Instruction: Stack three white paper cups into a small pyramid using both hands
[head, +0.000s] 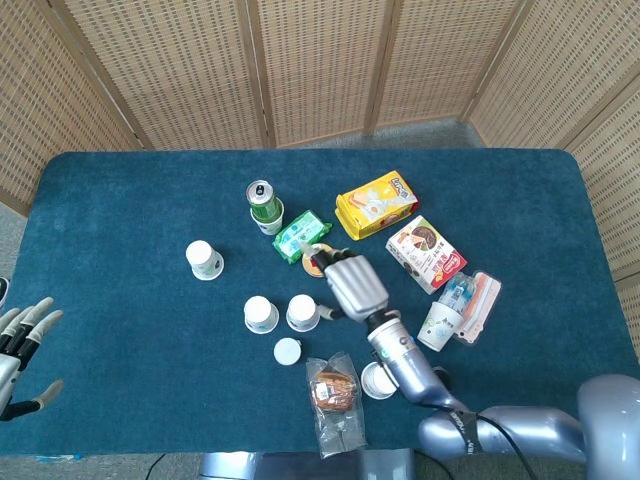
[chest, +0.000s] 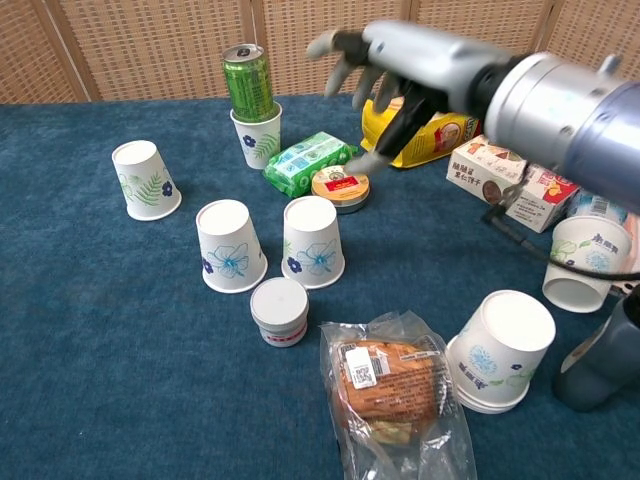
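Cups come first: two inverted white paper cups, the left cup (chest: 229, 245) and the right cup (chest: 313, 241), stand just beside each other near the table's (head: 120, 180) middle, apparently the pyramid's base. A third inverted cup (chest: 146, 178) sits well apart to the left, a likely top piece. Above the snacks the right hand (chest: 400, 62) hovers empty with fingers spread. The left hand (head: 22, 345) waits at the table edge, open too.
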